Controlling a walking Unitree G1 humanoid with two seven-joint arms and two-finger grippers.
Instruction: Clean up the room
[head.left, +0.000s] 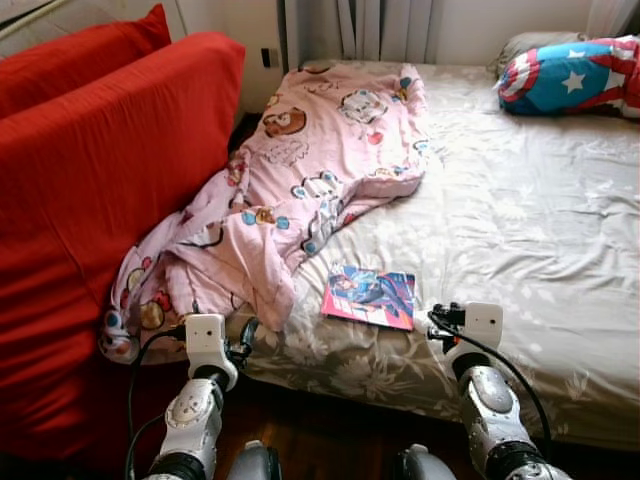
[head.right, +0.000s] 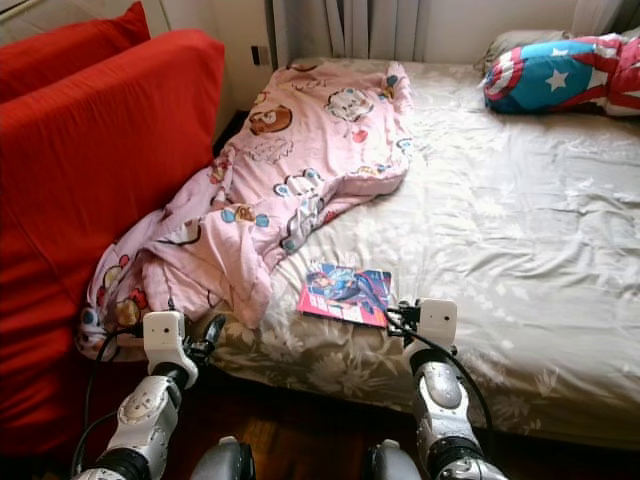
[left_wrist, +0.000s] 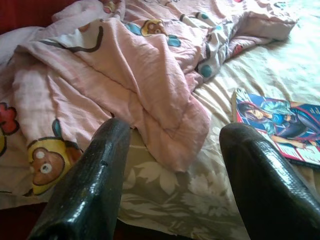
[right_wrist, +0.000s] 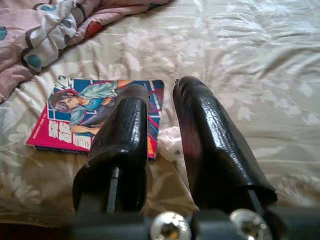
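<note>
My left gripper (left_wrist: 170, 175) spread wide, at the bed edge (head.left: 330, 385) under the pink blanket (head.left: 300, 190) hem. My right gripper (right_wrist: 162, 125) narrowly parted, over sheet. Comic book (head.left: 369, 296) lies flat at its 10 o'clock, near the mattress edge; open sheet at 2 o'clock.

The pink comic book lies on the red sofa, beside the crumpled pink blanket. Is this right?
Not quite. The pink comic book lies on the grey floral bed sheet, not on the red sofa. It is beside the crumpled pink cartoon blanket, as the left eye view shows.
</note>
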